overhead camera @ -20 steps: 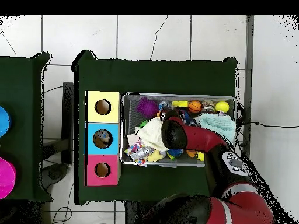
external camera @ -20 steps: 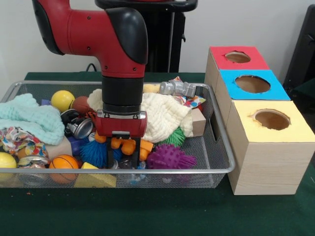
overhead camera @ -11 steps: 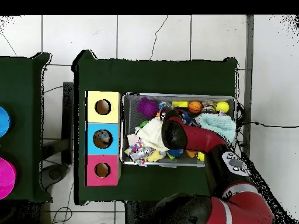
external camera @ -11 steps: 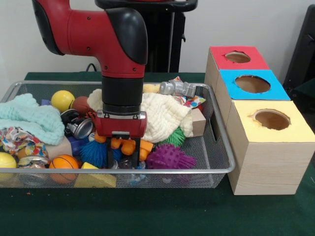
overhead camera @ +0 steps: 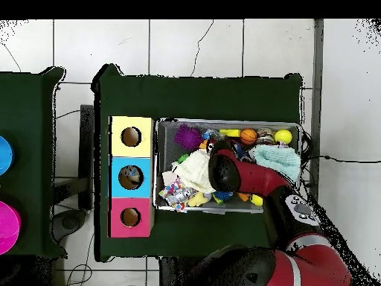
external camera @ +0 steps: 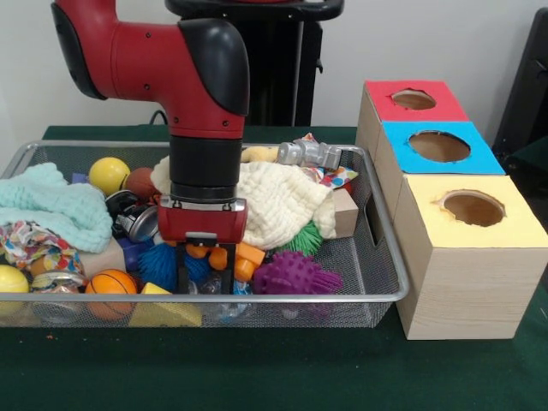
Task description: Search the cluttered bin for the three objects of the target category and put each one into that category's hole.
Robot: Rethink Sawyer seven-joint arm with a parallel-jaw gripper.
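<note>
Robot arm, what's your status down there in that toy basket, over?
Gripper low in wire bin, fingers hidden among toys. Orange toy right at it; can't tell whether anything is grasped. Blue spiky ball and purple spiky ball crowd both sides.

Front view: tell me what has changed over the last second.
The arm with its gripper has shifted slightly toward the picture's left, low among the toys at the wire bin's near edge. The orange toy beside it sits a little differently. Whether the jaws hold anything cannot be told. The purple spiky ball, cream cloth and three boxes have stayed put.
</note>
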